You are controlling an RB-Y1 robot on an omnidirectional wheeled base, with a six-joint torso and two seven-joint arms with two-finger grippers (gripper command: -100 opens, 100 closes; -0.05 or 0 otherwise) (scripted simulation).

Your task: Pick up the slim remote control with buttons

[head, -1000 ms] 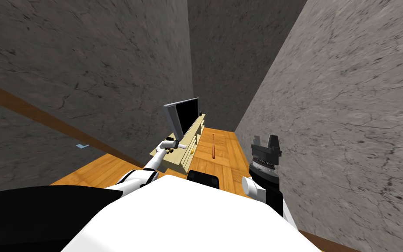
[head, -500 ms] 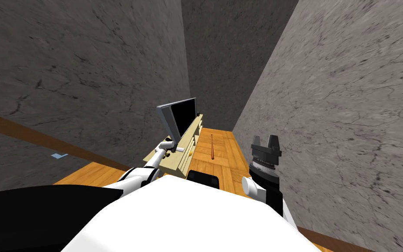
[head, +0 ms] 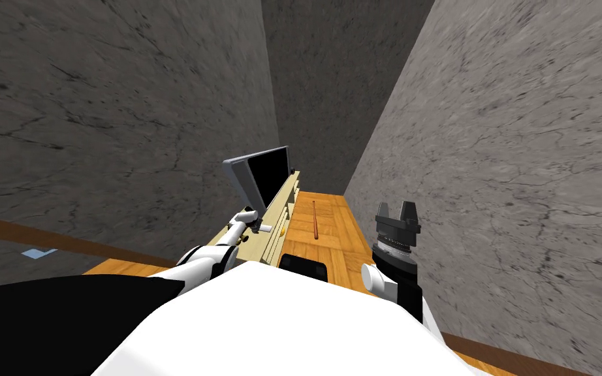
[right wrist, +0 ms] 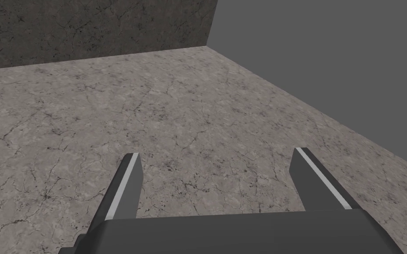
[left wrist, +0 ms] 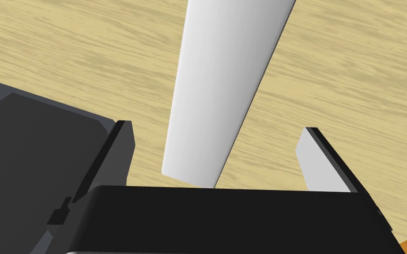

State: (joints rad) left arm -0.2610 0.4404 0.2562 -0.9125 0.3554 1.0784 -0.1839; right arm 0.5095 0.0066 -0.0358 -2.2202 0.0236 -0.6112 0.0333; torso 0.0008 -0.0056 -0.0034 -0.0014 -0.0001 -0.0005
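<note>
The remote (left wrist: 218,88) is a slim, plain white bar lying flat on the light wooden top of the TV stand (left wrist: 352,79); no buttons show on it. My left gripper (left wrist: 216,128) is open just above it, one finger on each side of the bar's near end, neither touching it. In the head view the left gripper (head: 256,227) hangs over the stand's near end, beside the TV's near corner, with the remote (head: 265,228) as a small white stub. My right gripper (head: 396,210) is raised at my right side, open and holding nothing.
A dark-screened TV (head: 266,173) stands on the long stand (head: 285,202); its dark grey body (left wrist: 30,145) lies close beside my left finger. A small yellow thing (head: 281,230) sits at the stand's front. A brown stick (head: 315,219) lies on the wooden floor. Grey walls close in on both sides.
The whole head view has swung and rolled, which is my own move. My left hand stays over the stand's near end with fingers open. The right arm has not moved.
</note>
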